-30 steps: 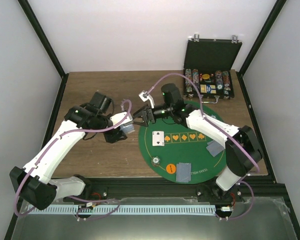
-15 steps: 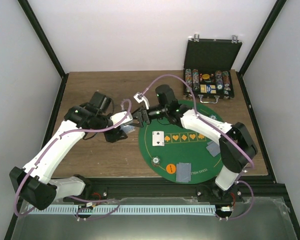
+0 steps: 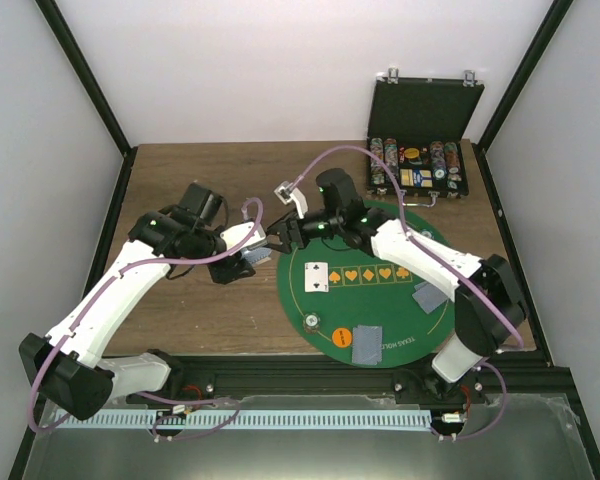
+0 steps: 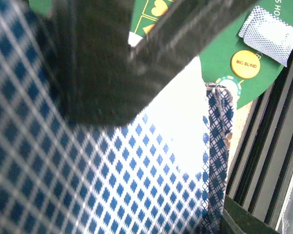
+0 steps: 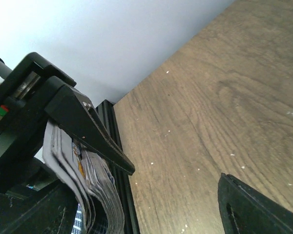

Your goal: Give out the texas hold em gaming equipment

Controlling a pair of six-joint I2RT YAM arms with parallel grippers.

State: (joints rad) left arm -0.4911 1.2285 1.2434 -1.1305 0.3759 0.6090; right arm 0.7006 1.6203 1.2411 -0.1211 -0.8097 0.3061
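Left gripper: clenched on the deck of cards, over the wooden table just left of the green felt mat.

Right gripper: jaws apart, nothing between them, fingertips just beside the deck's edge.

On the mat: one face-up card, face-down cards and an orange disc.

Finding: the deck's edges splay unevenly in the right wrist view.

Risks, as judged:
- The right jaws may pinch several cards instead of one.
- A hard pull may drag the deck loose and spill it on the wood.
- With the grippers this close, the fingers may collide.
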